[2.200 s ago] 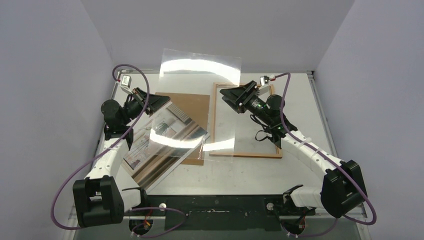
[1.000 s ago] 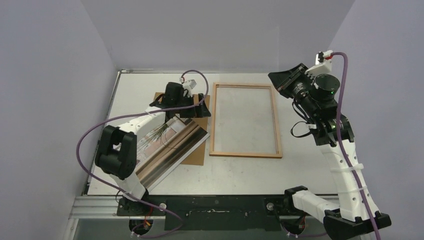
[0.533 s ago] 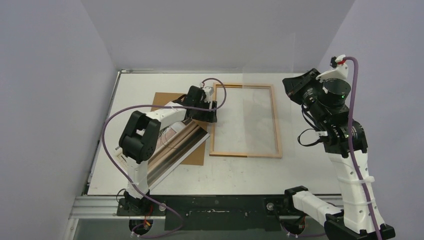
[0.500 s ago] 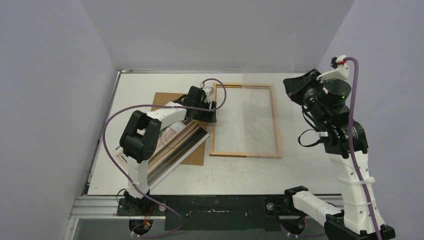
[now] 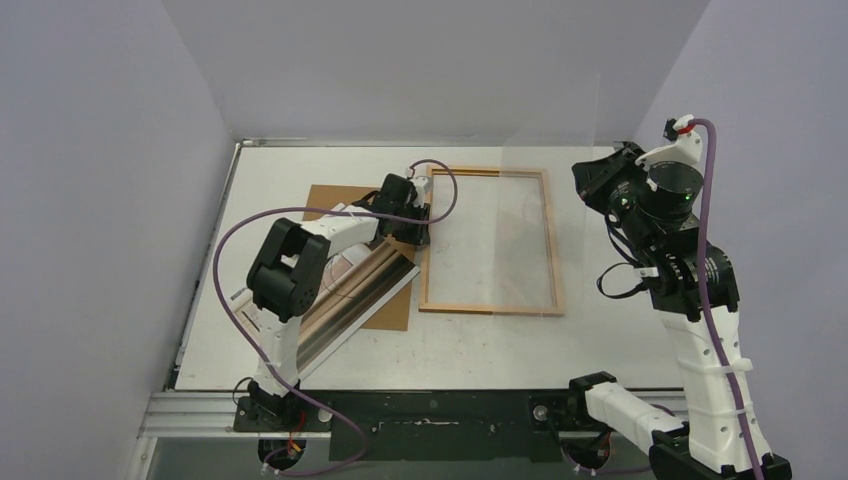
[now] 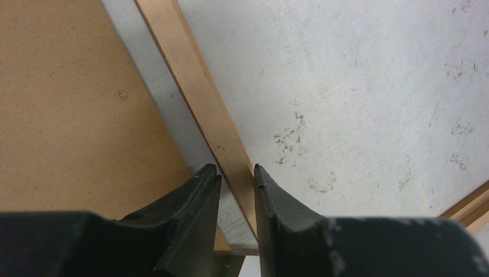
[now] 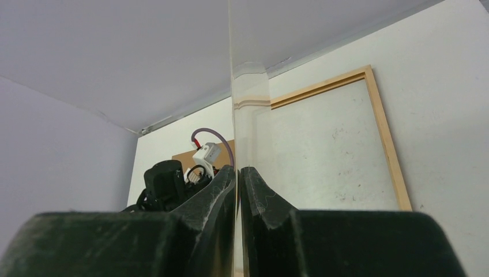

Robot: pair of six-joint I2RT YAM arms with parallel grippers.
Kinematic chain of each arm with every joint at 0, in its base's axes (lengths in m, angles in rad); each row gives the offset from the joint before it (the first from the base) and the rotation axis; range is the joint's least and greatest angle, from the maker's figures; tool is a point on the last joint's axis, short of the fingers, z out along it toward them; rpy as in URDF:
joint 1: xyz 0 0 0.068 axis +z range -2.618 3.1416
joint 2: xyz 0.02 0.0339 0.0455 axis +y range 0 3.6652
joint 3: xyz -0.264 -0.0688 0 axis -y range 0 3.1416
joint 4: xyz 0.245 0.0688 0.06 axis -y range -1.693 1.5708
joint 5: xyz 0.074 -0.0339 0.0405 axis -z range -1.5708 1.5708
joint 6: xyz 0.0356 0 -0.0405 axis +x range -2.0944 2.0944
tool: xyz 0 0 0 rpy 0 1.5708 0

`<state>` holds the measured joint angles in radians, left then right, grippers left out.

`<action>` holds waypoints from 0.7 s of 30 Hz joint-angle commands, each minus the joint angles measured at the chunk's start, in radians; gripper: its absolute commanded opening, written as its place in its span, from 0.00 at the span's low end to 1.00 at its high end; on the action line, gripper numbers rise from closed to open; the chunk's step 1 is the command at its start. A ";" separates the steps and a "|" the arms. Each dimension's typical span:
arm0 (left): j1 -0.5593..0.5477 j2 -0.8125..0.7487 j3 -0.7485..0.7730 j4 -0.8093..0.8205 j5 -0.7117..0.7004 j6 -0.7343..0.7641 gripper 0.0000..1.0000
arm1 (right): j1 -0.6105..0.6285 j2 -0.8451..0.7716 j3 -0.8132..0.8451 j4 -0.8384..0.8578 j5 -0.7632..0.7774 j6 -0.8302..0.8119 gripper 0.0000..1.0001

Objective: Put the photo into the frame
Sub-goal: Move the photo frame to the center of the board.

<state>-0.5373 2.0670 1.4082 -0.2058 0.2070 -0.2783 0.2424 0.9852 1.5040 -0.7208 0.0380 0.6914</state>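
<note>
Left gripper [image 6: 236, 173], jaws narrow and pinching the left rail of the frame [image 5: 490, 308], sits just right of the photo [image 5: 345, 300], which I log lying diagonally at centre-left, nearest this arm; right gripper [image 7: 238, 173] clamps the clear pane [image 7: 249, 86] upright.

Counting across the table: one frame [image 5: 490, 308] lying far right; one photo [image 5: 340, 300] lying near left; one backing sheet [image 5: 335, 197]; one clear pane [image 7: 251, 133]; two arms showing, left arm [image 5: 290, 270] and right arm [image 5: 700, 340].

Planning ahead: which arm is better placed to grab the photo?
Probably left: the left end effector sits around the frame rail beside the photo; the right end effector grips the clear pane.
</note>
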 commanded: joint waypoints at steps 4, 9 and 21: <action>-0.032 -0.014 -0.055 0.011 -0.003 0.089 0.17 | -0.006 -0.003 0.006 0.059 0.016 -0.011 0.09; -0.039 -0.034 -0.110 0.001 -0.011 0.153 0.14 | -0.006 0.003 0.002 0.068 0.011 -0.013 0.09; -0.014 -0.127 -0.231 -0.075 -0.052 0.168 0.08 | -0.006 0.006 -0.042 0.110 -0.031 0.010 0.09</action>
<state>-0.5632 1.9778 1.2682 -0.1322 0.1905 -0.1612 0.2424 0.9939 1.4822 -0.6991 0.0299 0.6895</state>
